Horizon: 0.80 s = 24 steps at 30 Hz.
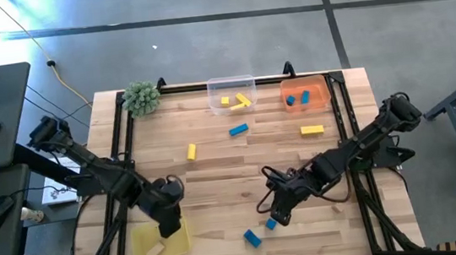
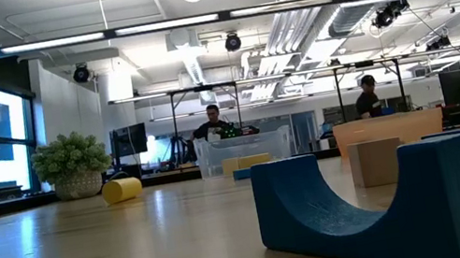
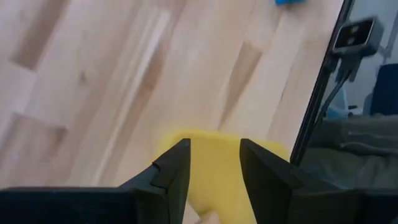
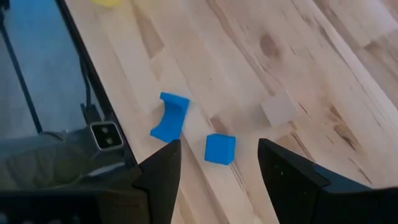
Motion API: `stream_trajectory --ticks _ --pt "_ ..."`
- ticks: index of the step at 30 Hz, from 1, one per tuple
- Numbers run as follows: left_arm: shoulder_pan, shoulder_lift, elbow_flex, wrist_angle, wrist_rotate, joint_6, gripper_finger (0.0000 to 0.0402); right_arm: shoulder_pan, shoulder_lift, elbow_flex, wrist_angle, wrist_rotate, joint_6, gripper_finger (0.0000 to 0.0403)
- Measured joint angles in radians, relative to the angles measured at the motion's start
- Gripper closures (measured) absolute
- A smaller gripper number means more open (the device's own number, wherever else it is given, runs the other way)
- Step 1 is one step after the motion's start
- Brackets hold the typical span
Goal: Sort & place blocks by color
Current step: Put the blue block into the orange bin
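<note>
Sitting just ahead of the right gripper is a small blue cube, lying between the lines of the two parted, empty fingers in the right wrist view; a blue arch block is lying just beside it, and a plain wooden cube a little farther off. In the high view the cube is showing at lower centre, the right arm being far nearer than the left.

Left gripper is hovering over the yellow tray at lower left, fingers parted with nothing between them; a plain block is lying in that tray.

Clear tray at upper centre is holding yellow blocks; orange tray is holding blue blocks. Judgement: blue cube belongs in the orange tray.
</note>
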Motion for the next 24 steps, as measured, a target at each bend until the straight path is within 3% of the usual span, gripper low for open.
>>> stream_trajectory --ticks 6,11,24 --pt "0.126 -0.050 0.000 -0.002 -0.006 0.109 0.0273 0.009 0.039 0.000 0.016 0.018 0.085 0.0201" --pt "0.225 -0.065 0.001 0.002 -0.023 0.166 0.0273 0.009 0.102 0.000 0.083 -0.054 0.103 0.0201" --pt "0.340 -0.067 0.001 0.006 -0.022 0.275 0.0273 0.009 0.237 0.000 0.101 -0.142 0.199 0.0201"
